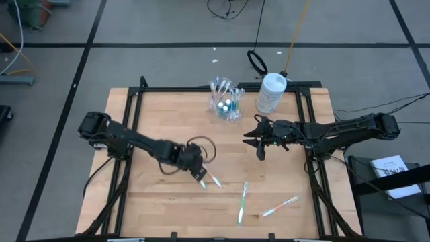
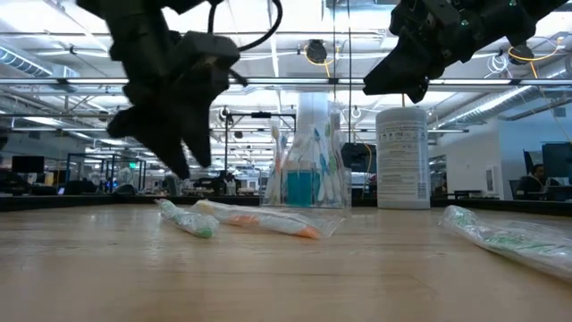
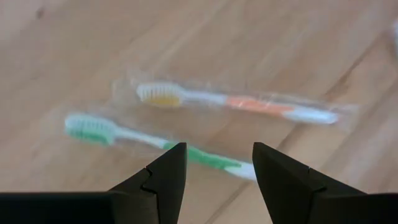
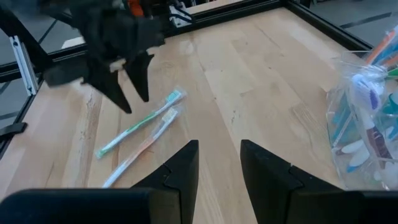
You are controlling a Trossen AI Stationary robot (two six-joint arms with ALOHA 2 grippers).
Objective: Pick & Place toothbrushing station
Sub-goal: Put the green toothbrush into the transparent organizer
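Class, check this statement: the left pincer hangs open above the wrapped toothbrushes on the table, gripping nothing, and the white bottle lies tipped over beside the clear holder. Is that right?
Not quite. The bottle stands upright beside the holder, as the low view shows. The rest holds: the left pincer hangs open above the toothbrushes, gripping nothing.

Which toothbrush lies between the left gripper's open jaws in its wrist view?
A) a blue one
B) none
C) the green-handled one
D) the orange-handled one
C: in the left wrist view, the green-handled toothbrush runs into the gap of the left gripper; the orange-handled toothbrush lies beyond.
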